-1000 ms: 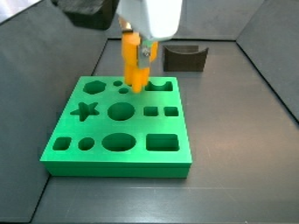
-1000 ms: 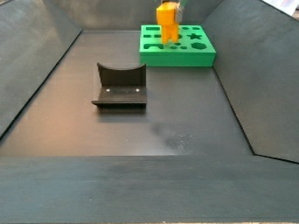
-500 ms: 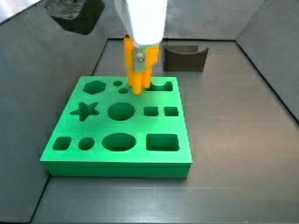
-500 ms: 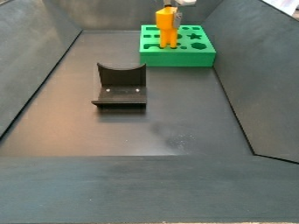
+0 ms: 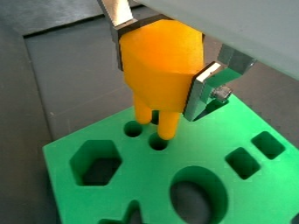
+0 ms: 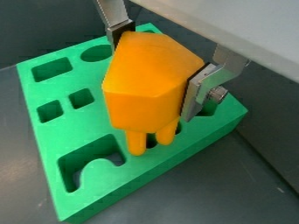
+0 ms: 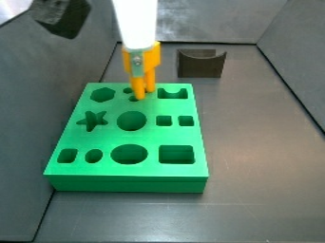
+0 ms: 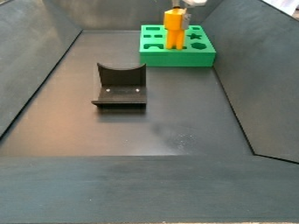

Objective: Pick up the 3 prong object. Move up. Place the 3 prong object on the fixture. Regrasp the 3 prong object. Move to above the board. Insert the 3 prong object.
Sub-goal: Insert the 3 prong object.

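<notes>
The 3 prong object is an orange block held upright with its prongs pointing down. My gripper is shut on its sides, as the second wrist view also shows for the gripper and the object. It hangs over the back row of the green board, where the prong tips are just off the mouths of small round holes. In the side views the object hangs just above the board. The dark fixture stands apart and bare.
Dark bin walls slope up around the floor on all sides. The board's other cut-outs include a star, circles and squares. A hexagon hole lies close beside the prongs.
The gripper has carried the 3 prong object sideways along the board's back row and slightly lower, bringing its prongs down near the small holes.
</notes>
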